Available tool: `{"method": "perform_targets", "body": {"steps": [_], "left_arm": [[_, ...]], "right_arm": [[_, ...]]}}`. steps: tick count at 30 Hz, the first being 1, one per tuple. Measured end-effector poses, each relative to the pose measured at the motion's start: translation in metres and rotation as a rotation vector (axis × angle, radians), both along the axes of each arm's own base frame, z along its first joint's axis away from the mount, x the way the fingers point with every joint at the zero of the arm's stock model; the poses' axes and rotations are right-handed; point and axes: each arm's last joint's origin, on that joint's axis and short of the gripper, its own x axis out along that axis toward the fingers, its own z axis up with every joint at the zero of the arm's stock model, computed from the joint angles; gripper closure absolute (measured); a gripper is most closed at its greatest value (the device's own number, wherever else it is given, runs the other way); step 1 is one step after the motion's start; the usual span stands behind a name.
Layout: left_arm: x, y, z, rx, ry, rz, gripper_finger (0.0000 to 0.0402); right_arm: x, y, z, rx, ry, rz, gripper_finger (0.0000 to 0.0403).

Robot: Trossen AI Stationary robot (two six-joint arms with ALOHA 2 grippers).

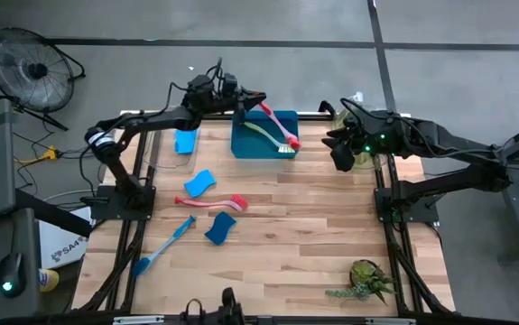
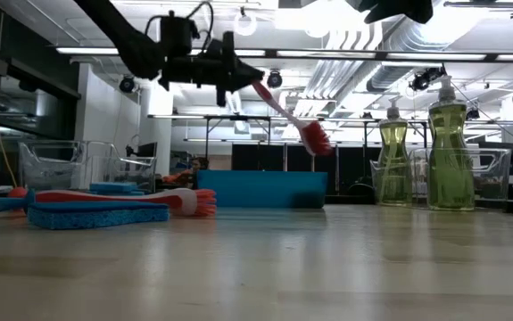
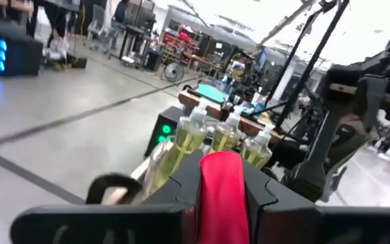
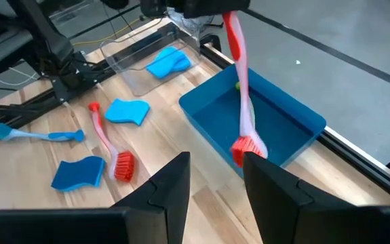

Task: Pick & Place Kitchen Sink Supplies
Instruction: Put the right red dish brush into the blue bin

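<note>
My left gripper point(image 1: 241, 101) is over the table's far side, shut on a pink-red dish brush point(image 1: 277, 122) that slants down over the blue tray point(image 1: 252, 150). A yellow-green brush point(image 1: 264, 134) lies in that tray. A second pink-red brush point(image 1: 214, 203), a blue brush point(image 1: 164, 242) and two blue sponges point(image 1: 199, 183) point(image 1: 220, 227) lie on the table. A third sponge point(image 1: 185, 142) sits in a clear bin. My right gripper point(image 4: 215, 179) is open, above the far right edge beside the bottles point(image 2: 450, 147). My left gripper pinches the pink-red brush's handle near its free end point(image 3: 222, 177) between its two fingers. The fingers reach level from the table's left side. The brush is lifted clear and slants down to the right, its bristle head point(image 2: 314, 135) hanging above the tray point(image 2: 260, 189).
Several clear bottles of yellow-green liquid point(image 2: 393, 152) stand in a clear bin at the far right edge. A spiky green plant point(image 1: 365, 280) sits near the table's near right corner. Bare wood lies across the table's middle and right.
</note>
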Motion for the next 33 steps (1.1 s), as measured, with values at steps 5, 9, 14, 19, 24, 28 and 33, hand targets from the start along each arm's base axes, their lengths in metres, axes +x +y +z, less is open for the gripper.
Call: {"method": "perform_targets", "body": {"steps": [5, 9, 14, 19, 24, 28, 33], "left_arm": [[-0.004, 0.017, -0.015, -0.113, -0.005, 0.055, 0.0363], [-0.010, 0.026, -0.019, -0.167, 0.008, 0.125, 0.0363], [-0.014, 0.031, -0.032, -0.262, 0.099, 0.187, 0.0363], [-0.015, 0.033, -0.040, -0.361, 0.144, 0.268, 0.0363], [-0.017, 0.033, -0.046, -0.461, 0.161, 0.338, 0.0363], [-0.019, 0.033, -0.054, -0.594, 0.185, 0.402, 0.0363], [-0.022, 0.032, -0.061, -0.721, 0.195, 0.484, 0.0362]], "right_arm": [[0.000, 0.000, 0.000, 0.012, -0.002, -0.009, 0.0272], [0.000, 0.000, -0.001, 0.021, -0.004, -0.023, 0.0272], [0.000, 0.000, -0.001, 0.027, -0.006, -0.029, 0.0272], [-0.001, -0.001, -0.001, 0.030, -0.008, -0.054, 0.0272], [-0.001, -0.001, -0.001, 0.035, -0.013, -0.076, 0.0272], [-0.001, -0.001, -0.001, 0.032, -0.012, -0.096, 0.0272], [-0.002, -0.002, -0.001, 0.029, -0.012, -0.101, 0.0272]]}}
